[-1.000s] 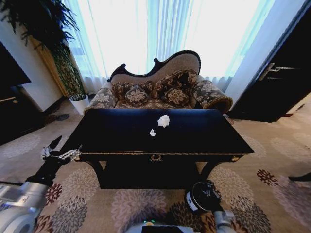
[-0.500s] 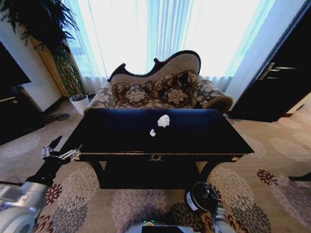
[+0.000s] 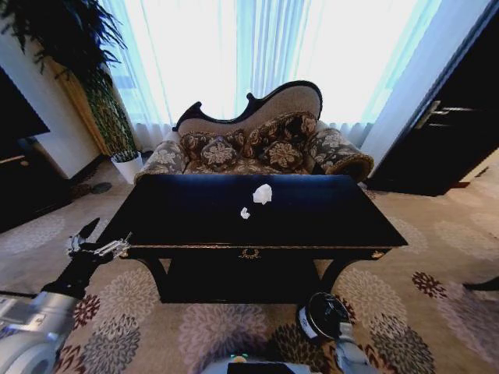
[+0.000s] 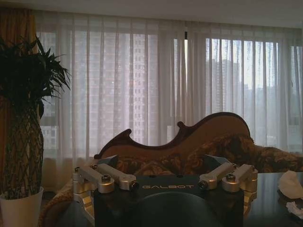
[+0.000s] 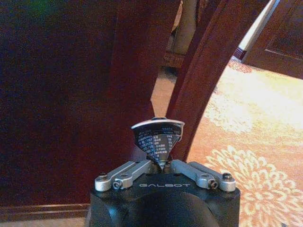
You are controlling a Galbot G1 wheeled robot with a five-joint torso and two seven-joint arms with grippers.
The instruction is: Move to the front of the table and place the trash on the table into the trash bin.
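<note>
The glossy black table (image 3: pixel 327 218) stands right before me. A crumpled white paper wad (image 3: pixel 263 193) and a small white scrap (image 3: pixel 245 213) lie near its middle. The dark trash bin (image 3: pixel 322 315) stands on the carpet by the table's front right leg. My right gripper (image 5: pixel 161 164) is shut on a squashed dark drink can (image 5: pixel 157 137), low beside that curved leg (image 5: pixel 203 71). My right arm (image 3: pixel 348 357) shows just in front of the bin. My left gripper (image 3: pixel 100 240) hangs open off the table's left front corner, holding nothing. The left wrist view catches the wad (image 4: pixel 289 183).
A patterned brown sofa (image 3: pixel 257 144) stands right behind the table. A tall plant in a white pot (image 3: pixel 126 165) is at the back left, and a dark cabinet stands at the left and a dark door at the right. Flowered carpet (image 3: pixel 437 312) lies open around the table's front.
My right arm has edged a little to the left at the bottom of the head view. The left arm, the table and the paper have not moved.
</note>
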